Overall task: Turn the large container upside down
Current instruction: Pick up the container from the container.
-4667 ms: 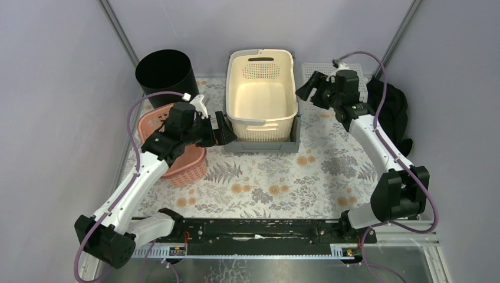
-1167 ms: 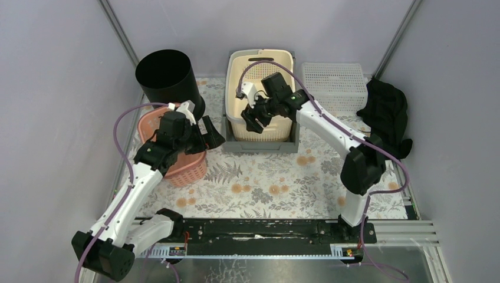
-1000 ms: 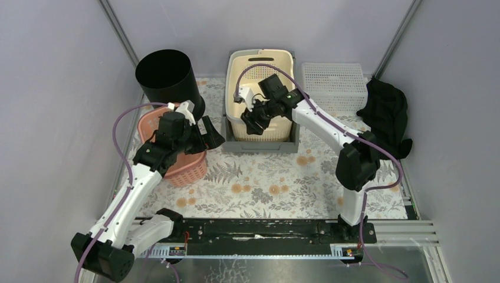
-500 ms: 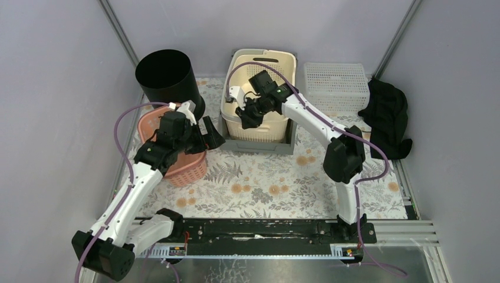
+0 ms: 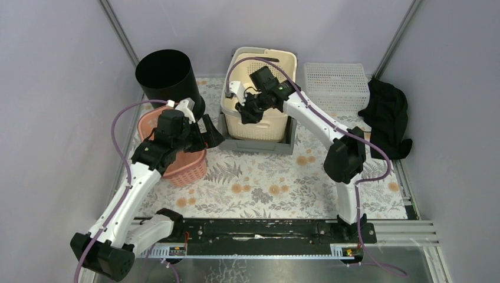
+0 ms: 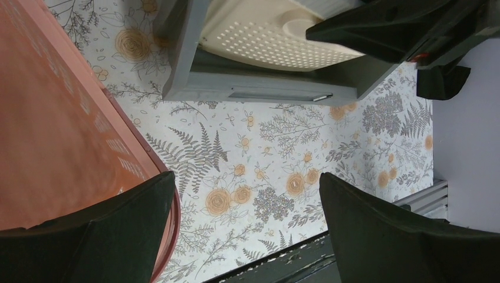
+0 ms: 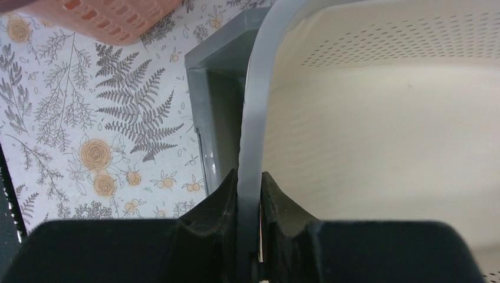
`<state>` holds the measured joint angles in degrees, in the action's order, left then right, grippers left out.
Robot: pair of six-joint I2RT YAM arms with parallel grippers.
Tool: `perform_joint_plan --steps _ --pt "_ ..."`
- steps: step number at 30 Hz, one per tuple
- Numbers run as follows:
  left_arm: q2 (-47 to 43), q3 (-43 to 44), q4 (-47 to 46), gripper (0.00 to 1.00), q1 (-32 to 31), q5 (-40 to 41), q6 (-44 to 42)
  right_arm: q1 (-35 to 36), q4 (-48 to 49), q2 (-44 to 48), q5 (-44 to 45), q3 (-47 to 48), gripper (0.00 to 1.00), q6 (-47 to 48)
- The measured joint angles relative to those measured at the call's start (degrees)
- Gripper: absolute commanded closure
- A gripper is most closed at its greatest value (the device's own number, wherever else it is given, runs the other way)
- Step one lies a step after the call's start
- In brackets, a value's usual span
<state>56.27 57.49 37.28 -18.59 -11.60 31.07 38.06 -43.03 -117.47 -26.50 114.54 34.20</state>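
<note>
Top external view: the large container [image 5: 262, 122] sits tipped in the grey tray [image 5: 259, 145], clenched at its front rim by the right jaws, while the left jaws hang released just left of the tray, over the pink basket [image 5: 186, 168]. Left wrist view: those jaws gape above the floral tabletop [image 6: 265, 159] with nothing between them (the container's perforated front side shows over the tray's wall). Right wrist view: the jaws pinch the container's grey rim [image 7: 250, 118], just beside the tray's corner.

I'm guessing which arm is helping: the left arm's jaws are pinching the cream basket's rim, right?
No. It is the jaws of the right arm that are pinching the cream basket by its rim; the right wrist view shows it.
</note>
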Motion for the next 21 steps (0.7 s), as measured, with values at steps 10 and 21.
perform_joint_plan --steps 10,21 --pt "-0.44 0.02 0.09 0.0 0.11 0.0 0.0 -0.33 -0.46 4.0 -0.42 4.83 1.0 -0.61" --pt "-1.29 0.02 0.09 0.0 0.33 -0.02 0.02 -4.09 2.01 10.8 -6.51 5.51 1.0 -6.36"
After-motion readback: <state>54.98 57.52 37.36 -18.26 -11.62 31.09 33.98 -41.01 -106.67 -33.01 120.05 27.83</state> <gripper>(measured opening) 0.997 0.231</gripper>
